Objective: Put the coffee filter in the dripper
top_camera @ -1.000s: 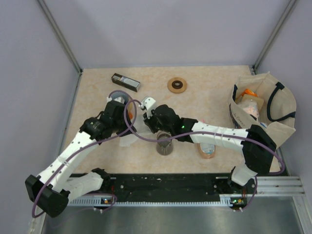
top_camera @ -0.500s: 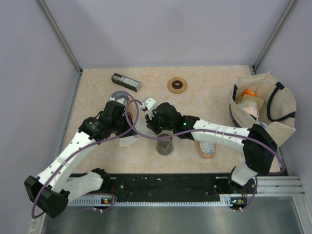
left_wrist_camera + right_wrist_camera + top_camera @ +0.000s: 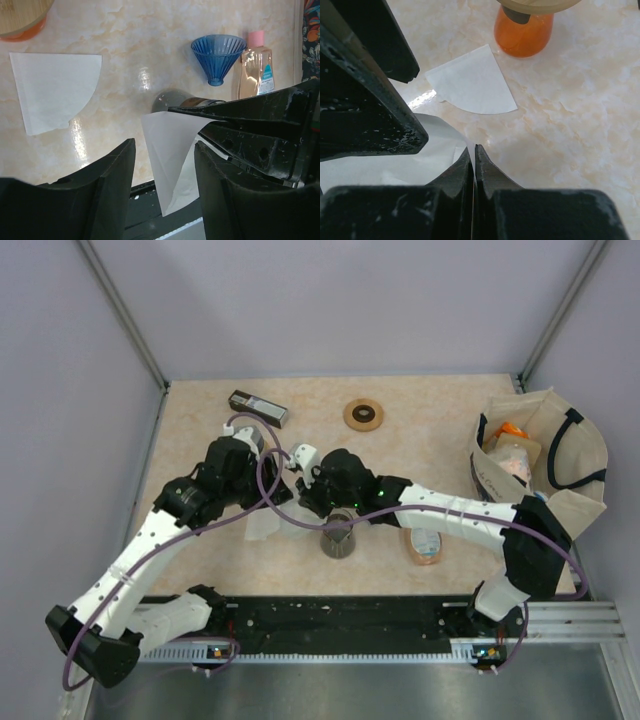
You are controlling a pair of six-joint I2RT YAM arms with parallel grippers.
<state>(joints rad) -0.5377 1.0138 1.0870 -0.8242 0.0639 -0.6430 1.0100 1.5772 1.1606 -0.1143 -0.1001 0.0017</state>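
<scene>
Step in hand: getting the coffee filter [image 3: 170, 135] across to the dripper [image 3: 216, 56], as I judge it from how things lie.
Right end effector [image 3: 474, 148]: closed tight, pinching one edge of the filter, so the paper hangs from it above the tabletop [image 3: 150, 30].
Left end effector [image 3: 164, 146]: roughly half open and holding nothing. The filter's point hangs between my fingers [image 3: 112, 175], unclamped.
Dripper: a blue cone beside a pink-capped bottle [image 3: 256, 65], apart from the filter. I cannot tell whether it is upright or tipped.
Doing it well: I'd close my left on the paper, let go with my right, carry the filter point-down, and seat it gently.
Watch: a spare filter [image 3: 52, 90] lies flat nearby, and I'd leave it alone.
</scene>
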